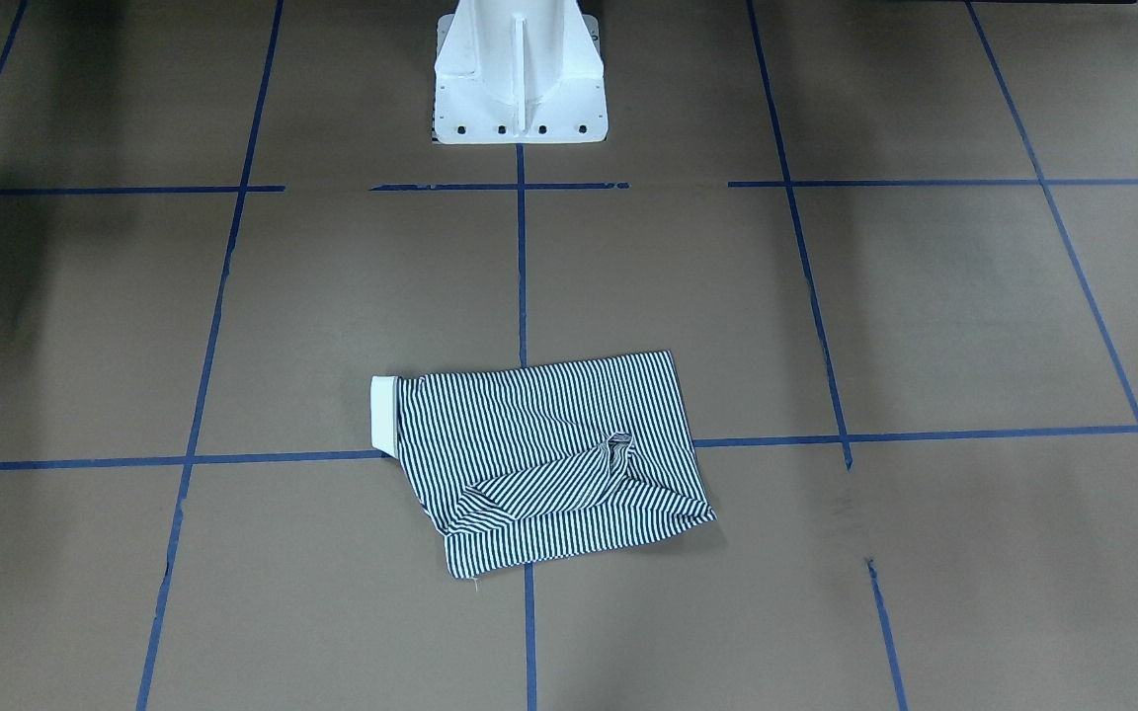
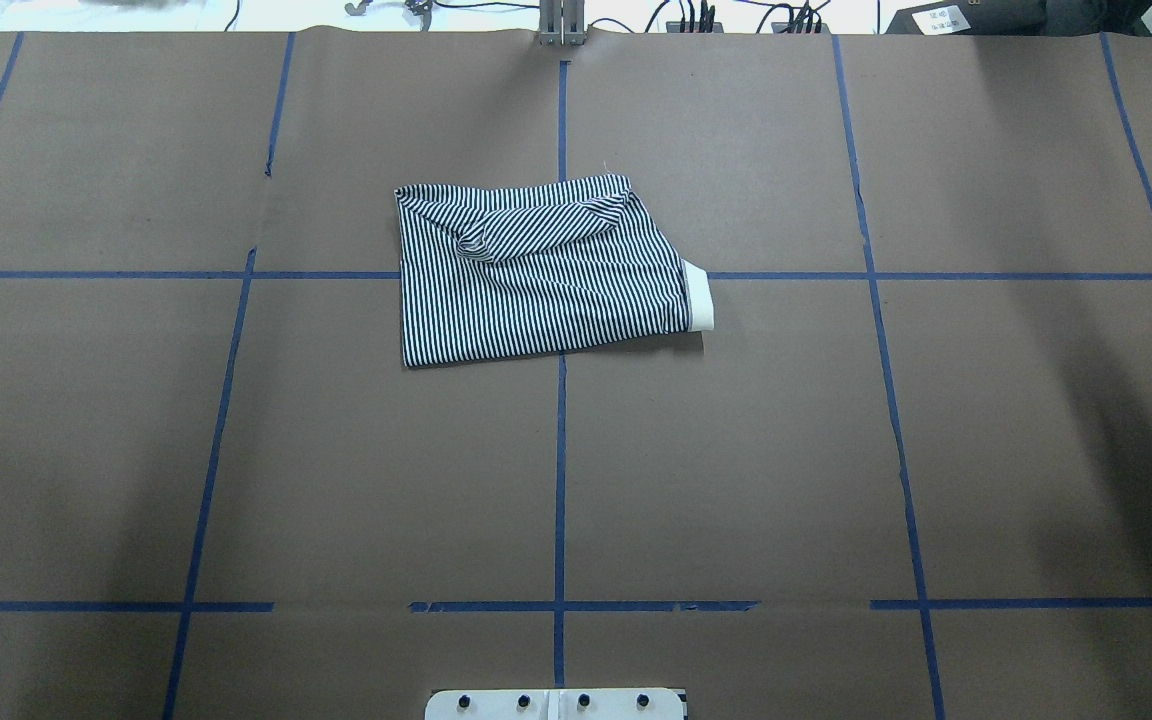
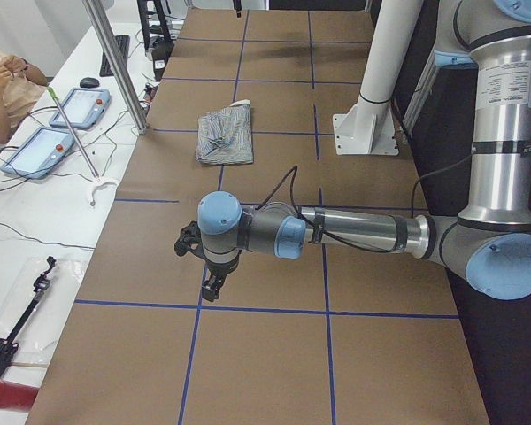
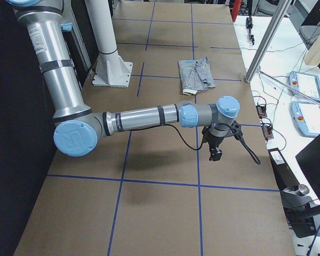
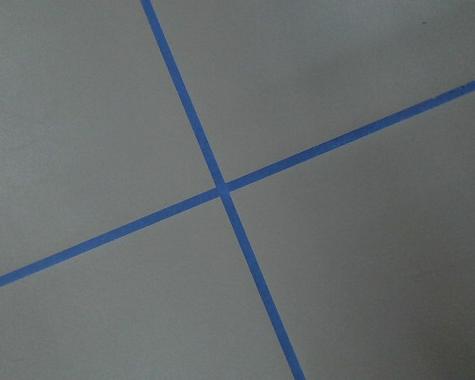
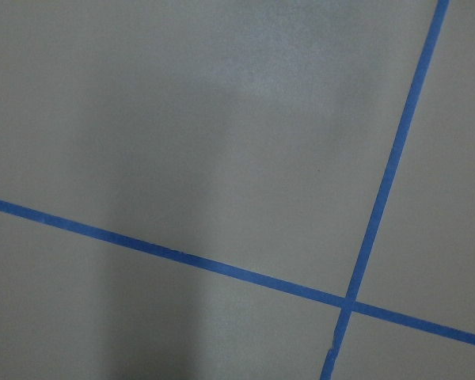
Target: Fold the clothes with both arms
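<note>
The left gripper [image 3: 211, 285] hangs over the paper-covered table [image 3: 274, 354], fingers pointing down. The right gripper [image 4: 215, 154] hangs the same way at the opposite end. Whether either is open or closed cannot be told. Both wrist cameras show only crossing blue tape lines [image 5: 222, 190]. The striped polo shirt [image 2: 536, 290] lies folded across the centre line, well apart from both grippers, with its cream collar [image 2: 699, 295] toward the robot's right.

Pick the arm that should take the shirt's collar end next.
Right, probably. The collar lies on the robot's right of the centre tape line; the shirt straddles it. The right gripper and left gripper both hang far off to their own sides, so only side decides.
</note>
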